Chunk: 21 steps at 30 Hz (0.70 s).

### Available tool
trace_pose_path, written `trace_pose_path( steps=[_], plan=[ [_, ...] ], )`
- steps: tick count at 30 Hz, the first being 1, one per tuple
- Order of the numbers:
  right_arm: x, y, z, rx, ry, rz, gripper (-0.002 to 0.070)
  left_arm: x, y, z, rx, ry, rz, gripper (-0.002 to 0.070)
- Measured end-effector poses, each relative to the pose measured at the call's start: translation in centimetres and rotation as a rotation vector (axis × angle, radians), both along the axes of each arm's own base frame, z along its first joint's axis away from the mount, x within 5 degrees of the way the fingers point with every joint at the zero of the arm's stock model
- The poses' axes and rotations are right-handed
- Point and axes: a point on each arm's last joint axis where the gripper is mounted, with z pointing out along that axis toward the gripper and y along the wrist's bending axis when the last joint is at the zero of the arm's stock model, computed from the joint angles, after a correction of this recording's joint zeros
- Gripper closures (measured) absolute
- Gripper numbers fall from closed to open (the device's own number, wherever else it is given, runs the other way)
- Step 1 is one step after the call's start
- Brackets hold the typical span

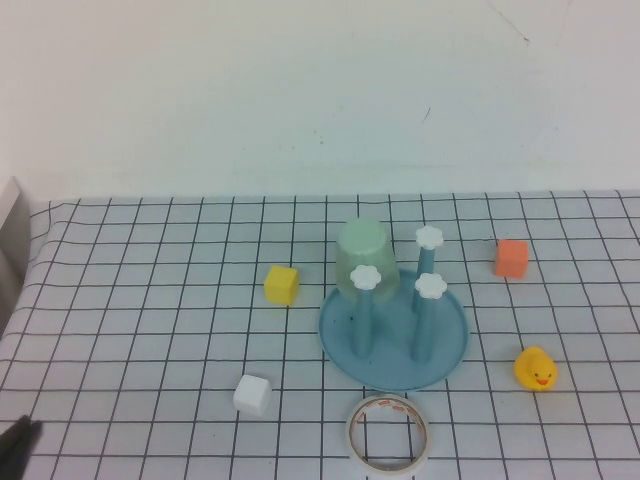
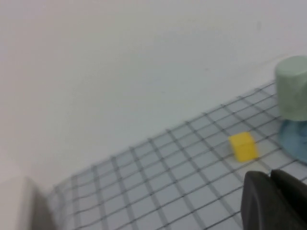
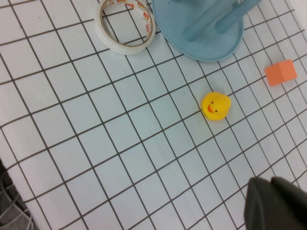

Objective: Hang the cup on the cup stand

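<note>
We see the cup [image 1: 361,253] sitting upside down over a rear peg of the cup stand [image 1: 394,338], centre of the high view, so the hanging looks done. The left gripper [image 1: 18,444] sits at the lower left corner, well apart; its jaws look together. The right gripper [image 3: 276,203] shows only in its wrist view, jaws seemingly together, above the bench [image 1: 150,330] near the duck [image 3: 215,106]. Our worry: the cup may perch loosely, and any arm sweeping back could knock it off.

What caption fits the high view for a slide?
Mint cup inverted on a peg of the blue cup stand; left pincer at table's near-left corner, right pincer unseen.
</note>
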Motion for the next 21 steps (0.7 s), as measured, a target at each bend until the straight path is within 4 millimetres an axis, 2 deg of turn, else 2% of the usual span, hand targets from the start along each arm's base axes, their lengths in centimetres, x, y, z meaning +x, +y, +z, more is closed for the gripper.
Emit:
trace_pose_path(
  steps=[4,10,15,21],
  plan=[
    [0.0,0.0,0.0,-0.001,-0.001,0.0,0.0678,-0.8,0.7,-0.2,0.097,-0.071,0.056,0.0675],
    [0.0,0.0,0.0,-0.001,-0.001,0.0,0.0678,-1.9,1.4,-0.1,0.13,-0.132,0.175,0.0675],
    [0.0,0.0,0.0,-0.001,-0.001,0.0,0.0678,-1.9,1.6,-0.6,0.154,-0.077,0.232,0.0675],
    [0.0,0.0,0.0,-0.001,-0.001,0.0,0.0678,-2.0,1.3,-1.7,0.183,0.018,0.206,0.0675]
  ],
)
